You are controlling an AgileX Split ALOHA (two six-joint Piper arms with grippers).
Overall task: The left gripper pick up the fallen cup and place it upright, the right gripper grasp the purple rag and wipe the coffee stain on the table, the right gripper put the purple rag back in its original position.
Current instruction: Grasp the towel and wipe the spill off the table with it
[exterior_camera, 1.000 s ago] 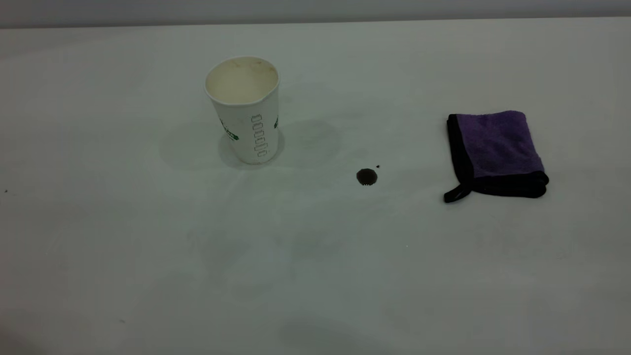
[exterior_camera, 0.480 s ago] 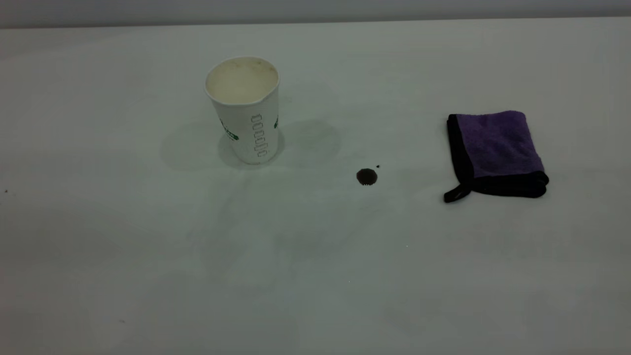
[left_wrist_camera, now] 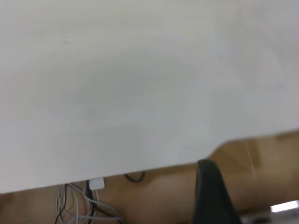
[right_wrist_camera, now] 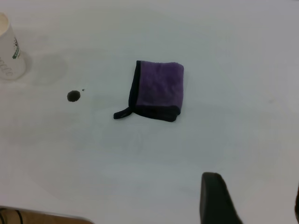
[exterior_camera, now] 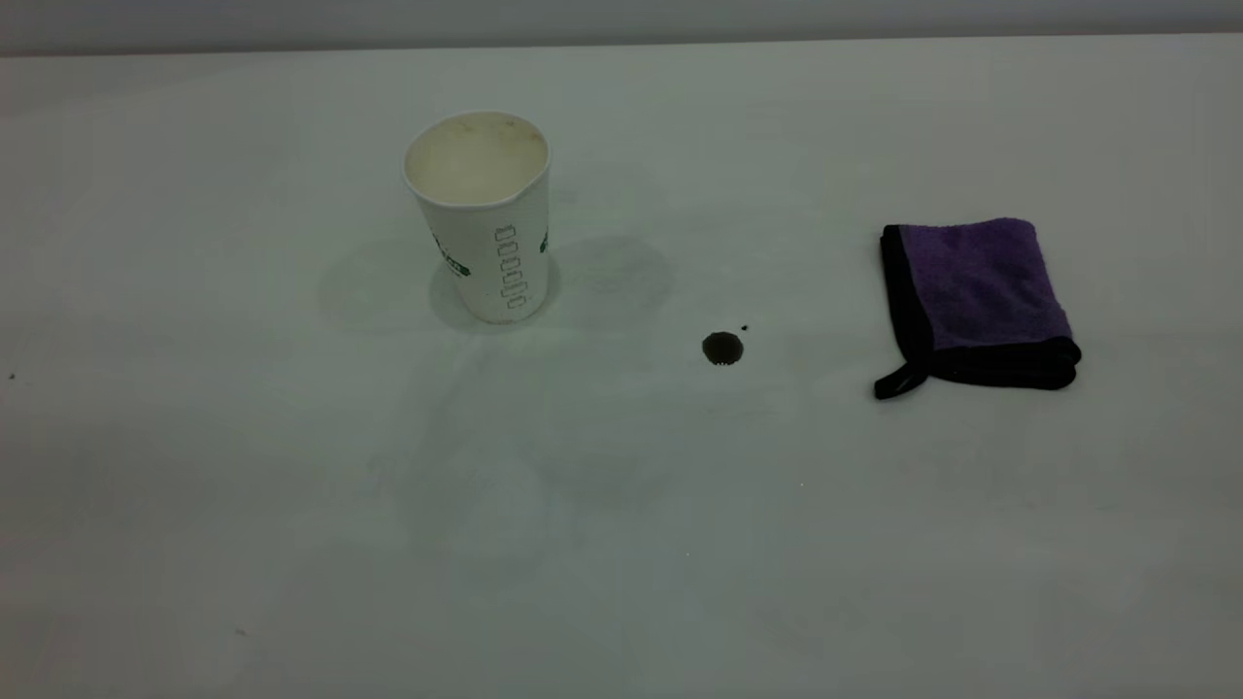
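Note:
The cup (exterior_camera: 483, 218) stands upright on the table (exterior_camera: 621, 544) at the back left, mouth up; it also shows in the right wrist view (right_wrist_camera: 9, 53). The coffee stain (exterior_camera: 722, 349) lies between the cup and the purple rag (exterior_camera: 976, 303), which lies folded at the right. Neither gripper shows in the exterior view. My right gripper (right_wrist_camera: 254, 189) is open and empty, high above the table on the near side of the rag (right_wrist_camera: 156, 91) and stain (right_wrist_camera: 73, 96). My left gripper (left_wrist_camera: 256, 186) is open and empty, drawn back past the table's edge.
A tiny dark speck (exterior_camera: 744, 328) sits just beside the stain. The left wrist view shows the table's edge (left_wrist_camera: 140, 163), with cables (left_wrist_camera: 88, 205) and a brown floor below it.
Faint shadows at the front of the table in the exterior view have faded away. The cup, stain and rag have not moved.

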